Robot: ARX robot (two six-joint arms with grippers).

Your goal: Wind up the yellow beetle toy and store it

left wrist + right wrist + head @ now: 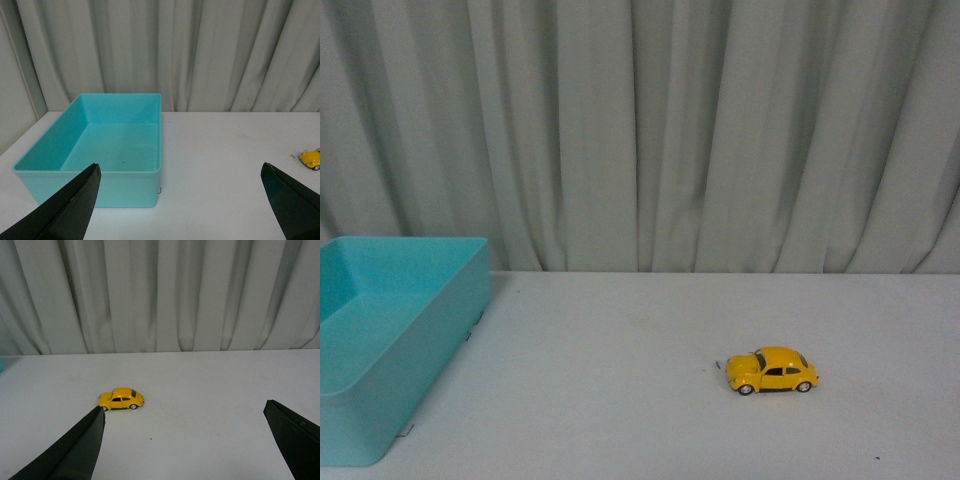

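Currently the glossy yellow Beetle-shaped toy car (772, 370) sits on the white counter (620, 410) right of centre, long axis crosswise, ahead of the wide-spread empty right claw (184, 406), so that arm is nearer; left claw (180, 165), also spread, faces the turquoise plastic bin (125, 190).

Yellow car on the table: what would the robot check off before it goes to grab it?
1. The car stands upright on its wheels: ok.
2. The car is apart from the bin, with nothing touching it: ok.
3. The right end effector is open and holds nothing: ok.
4. The left end effector is open and holds nothing: ok.
5. The bin is open on top, with nothing seen inside: ok.
6. Whether the car is already wound up: cannot tell.
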